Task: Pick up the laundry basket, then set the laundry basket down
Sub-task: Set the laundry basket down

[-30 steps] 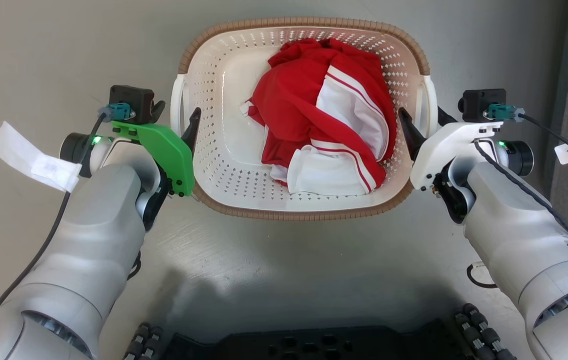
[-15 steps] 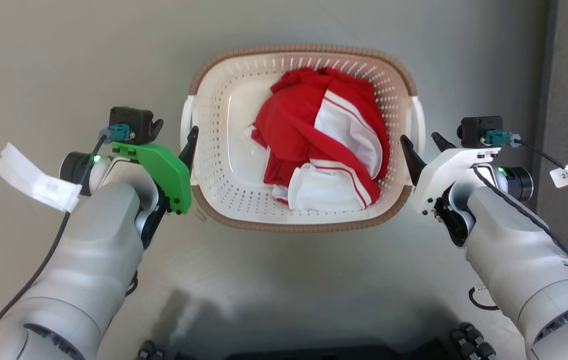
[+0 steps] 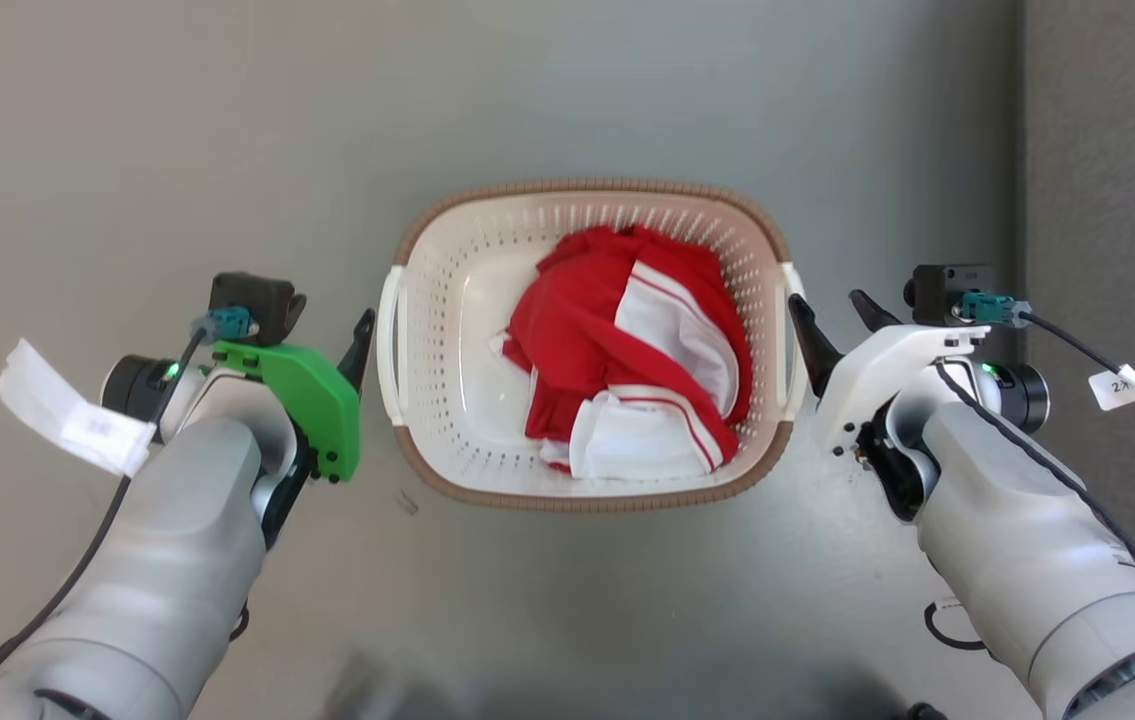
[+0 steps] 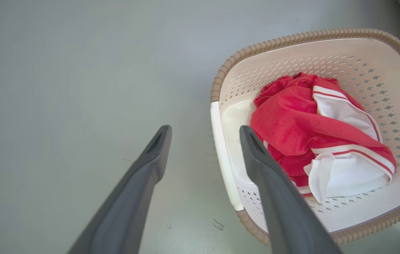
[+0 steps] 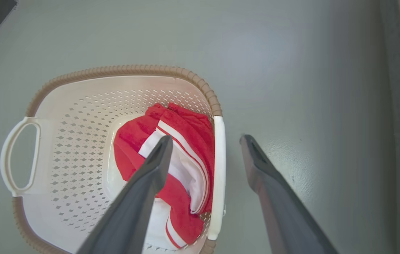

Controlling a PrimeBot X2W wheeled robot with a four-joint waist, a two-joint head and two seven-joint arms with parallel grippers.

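- Basket placement: the laundry basket (image 3: 457,400) rests on the grey floor (image 3: 227,150), with a crumpled red and white garment (image 3: 617,350) lying inside it.
- We have our left gripper (image 3: 332,310) just beside the basket's left handle (image 3: 389,340), jaws apart and empty.
- Our right gripper (image 3: 824,297) sits just beside the basket's right handle (image 5: 218,158), jaws likewise spread, gripping nothing.
- In each wrist view, our inner finger overlaps the basket and the outer one overlaps the floor.
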